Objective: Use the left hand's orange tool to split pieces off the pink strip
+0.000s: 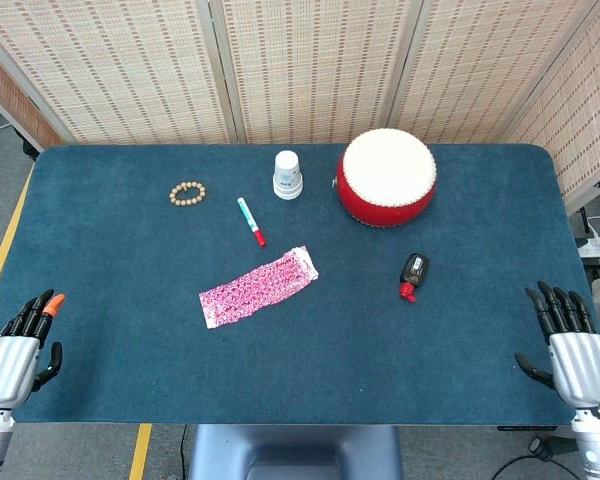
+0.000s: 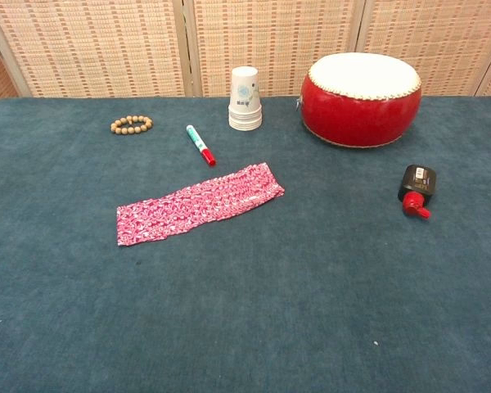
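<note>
The pink patterned strip (image 1: 258, 287) (image 2: 198, 201) lies flat and slanted near the middle of the blue table. My left hand (image 1: 18, 345) rests at the front left edge, far from the strip, fingers stretched out and holding nothing. A small orange tool (image 1: 55, 301) sits on the tip of one of its fingers. At the front right edge, my right hand (image 1: 572, 345) is also spread and holds nothing. Neither hand shows in the chest view.
Behind the strip lie a red-and-white marker (image 1: 250, 221) (image 2: 200, 145) and a wooden bead bracelet (image 1: 188, 193) (image 2: 132, 124). Stacked paper cups (image 1: 288, 174) (image 2: 245, 99) and a red drum (image 1: 387, 177) (image 2: 362, 99) stand at the back. A black red-capped bottle (image 1: 413, 275) (image 2: 416, 190) lies to the right.
</note>
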Robot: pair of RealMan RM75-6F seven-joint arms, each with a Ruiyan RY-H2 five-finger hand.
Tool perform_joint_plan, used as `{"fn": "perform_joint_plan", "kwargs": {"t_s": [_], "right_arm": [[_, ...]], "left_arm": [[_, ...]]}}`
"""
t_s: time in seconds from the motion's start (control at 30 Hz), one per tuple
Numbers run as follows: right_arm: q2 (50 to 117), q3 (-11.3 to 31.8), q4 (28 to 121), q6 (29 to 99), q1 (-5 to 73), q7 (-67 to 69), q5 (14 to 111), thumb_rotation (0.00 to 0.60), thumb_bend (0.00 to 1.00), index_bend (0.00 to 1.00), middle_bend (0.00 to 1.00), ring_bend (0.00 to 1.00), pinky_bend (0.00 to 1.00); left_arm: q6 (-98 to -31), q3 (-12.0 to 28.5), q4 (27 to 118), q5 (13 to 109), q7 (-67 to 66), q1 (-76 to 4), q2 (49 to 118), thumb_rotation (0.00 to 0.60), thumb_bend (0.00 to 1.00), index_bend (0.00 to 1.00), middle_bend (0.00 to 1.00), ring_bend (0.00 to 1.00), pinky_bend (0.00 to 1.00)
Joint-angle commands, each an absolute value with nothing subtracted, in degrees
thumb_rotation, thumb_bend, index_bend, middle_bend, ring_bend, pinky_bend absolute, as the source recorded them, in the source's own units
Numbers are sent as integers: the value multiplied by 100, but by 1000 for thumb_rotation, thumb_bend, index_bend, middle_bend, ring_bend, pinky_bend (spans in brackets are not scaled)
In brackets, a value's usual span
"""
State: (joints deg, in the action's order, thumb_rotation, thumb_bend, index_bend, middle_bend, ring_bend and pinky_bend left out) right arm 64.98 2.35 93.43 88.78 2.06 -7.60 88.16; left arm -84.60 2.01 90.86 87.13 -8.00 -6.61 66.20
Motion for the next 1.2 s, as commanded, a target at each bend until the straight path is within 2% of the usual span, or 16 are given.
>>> {"fn": "perform_joint_plan", "kwargs": {"t_s": [0.03,0.27,0.37,0.43,0.47,0.5,0.53,0.6,0.67,0.9,1.03,1.1,1.2], "right_arm": [[6490,229,9360,8936,170,-748,8846,600,114,0,0,0,0],[6484,231,9404,8998,116,-773,8851,600,112,0,0,0,0],[6477,230,9411,9035,107,-741,8905,600,113,0,0,0,0],[6472,247,9404,9040,108,-729,8900,600,113,0,0,0,0],[6468,254,9405,9035,109,-727,8888,600,113,0,0,0,0],[6465,265,9411,9028,106,-728,8860,600,113,0,0,0,0],[6460,267,9420,9022,102,-730,8845,600,112,0,0,0,0],[6429,256,9444,9019,86,-714,8843,600,112,0,0,0,0],[6390,244,9469,9058,60,-668,8873,600,113,0,0,0,0],[6389,263,9376,9473,-74,-379,9135,600,112,0,0,0,0],[6396,281,9332,9604,-136,-340,9166,600,122,0,0,0,0],[6408,309,9320,9716,-176,-297,9187,600,179,0,0,0,0],[6424,373,9298,9902,-248,-246,9179,600,343,0,0,0,0]], "left_arm": [[-8450,200,9090,8709,-813,-667,6622,600,609,0,24,93,303],[-8356,205,9058,8673,-841,-717,6672,600,609,0,25,93,303],[-8429,260,8963,8789,-810,-781,6804,600,608,0,71,137,327],[-8500,316,8884,8954,-815,-873,6927,600,609,0,195,273,417],[-8513,339,8857,9038,-835,-929,6972,600,610,0,296,383,484],[-8474,361,8841,9145,-880,-1027,7012,600,612,0,342,430,511],[-8402,383,8870,9177,-948,-1105,7024,600,621,0,441,520,558],[-8145,429,9076,9222,-1141,-1317,7016,600,646,0,542,600,598],[-7850,475,9260,9305,-1271,-1572,7004,600,713,0,624,663,624],[-6739,602,9627,9006,-1939,-2279,7211,600,747,0,640,676,628],[-6432,642,9695,8732,-2231,-2476,7415,600,747,0,640,676,629],[-6336,649,9765,8630,-2398,-2557,7512,600,747,0,640,676,629],[-6230,637,9907,8559,-2698,-2673,7626,600,746,0,640,676,628]]}}
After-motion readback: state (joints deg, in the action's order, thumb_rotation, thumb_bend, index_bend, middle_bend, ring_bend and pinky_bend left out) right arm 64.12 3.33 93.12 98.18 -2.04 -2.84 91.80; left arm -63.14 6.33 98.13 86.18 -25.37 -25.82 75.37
